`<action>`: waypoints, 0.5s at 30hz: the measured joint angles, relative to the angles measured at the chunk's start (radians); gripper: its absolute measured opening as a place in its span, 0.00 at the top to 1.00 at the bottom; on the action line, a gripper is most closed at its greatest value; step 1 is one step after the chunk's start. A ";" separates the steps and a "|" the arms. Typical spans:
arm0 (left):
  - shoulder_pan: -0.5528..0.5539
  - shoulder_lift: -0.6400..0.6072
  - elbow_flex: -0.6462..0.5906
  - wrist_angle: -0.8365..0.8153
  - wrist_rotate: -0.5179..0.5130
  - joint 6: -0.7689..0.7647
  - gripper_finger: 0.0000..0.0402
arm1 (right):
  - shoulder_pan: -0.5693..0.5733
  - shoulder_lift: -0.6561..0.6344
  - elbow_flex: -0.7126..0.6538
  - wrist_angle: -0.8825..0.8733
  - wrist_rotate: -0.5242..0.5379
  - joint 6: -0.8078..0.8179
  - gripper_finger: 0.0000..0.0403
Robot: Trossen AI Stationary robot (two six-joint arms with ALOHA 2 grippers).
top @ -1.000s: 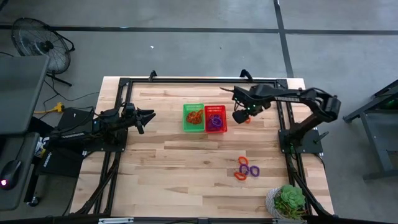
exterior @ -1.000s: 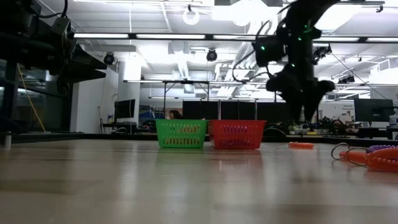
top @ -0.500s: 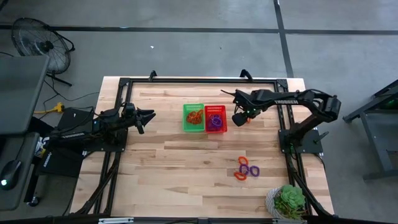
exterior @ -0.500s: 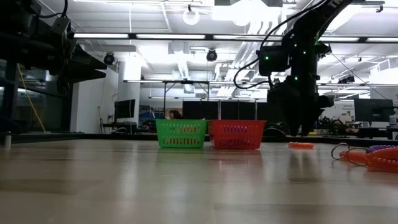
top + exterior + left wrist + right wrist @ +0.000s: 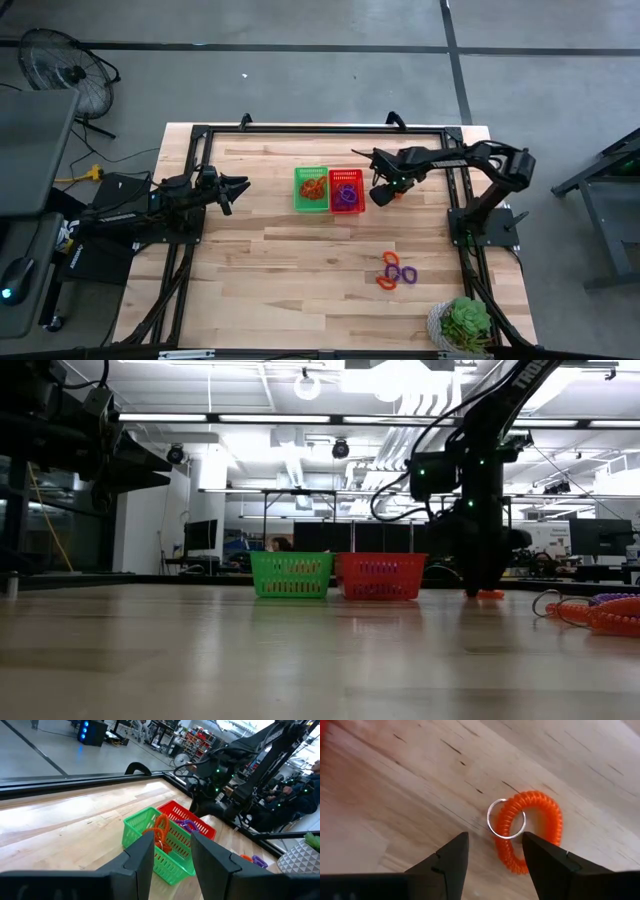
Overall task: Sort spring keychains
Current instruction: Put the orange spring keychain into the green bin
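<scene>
An orange spring keychain [image 5: 534,832] with a metal ring [image 5: 506,818] lies flat on the wood just right of the red basket [image 5: 347,190]. My right gripper [image 5: 492,862] points down over it, open and low above the table [image 5: 478,588]. The coil's near part runs behind one finger [image 5: 547,862]. The red basket holds purple keychains, and the green basket [image 5: 312,188] holds orange ones [image 5: 161,832]. Several loose orange and purple keychains [image 5: 398,270] lie toward the near right. My left gripper [image 5: 172,862] waits open and level at the table's left [image 5: 235,187]. My right gripper comes at the orange keychain from above, pointing down, with one finger [image 5: 547,862] over the coil's near part [image 5: 520,862]. I cannot tell whether that finger touches the coil. The keychain lies flat on the table.
A potted plant [image 5: 462,325] stands at the near right corner. A black frame [image 5: 200,140] runs along the table's edges. Bare wood lies between the baskets and the near edge.
My right gripper has come down toward the orange keychain beside the red basket, from well above the table to just over it, still pointing down. The keychain has stayed where it was.
</scene>
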 joint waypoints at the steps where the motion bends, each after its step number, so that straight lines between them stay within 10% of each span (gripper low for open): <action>1: 0.000 0.000 0.000 0.000 0.000 0.000 0.69 | 0.000 0.007 0.001 0.003 0.000 0.000 0.55; 15: 0.000 0.000 0.000 0.000 0.000 0.000 0.69 | -0.001 0.035 0.002 0.011 -0.039 0.013 0.70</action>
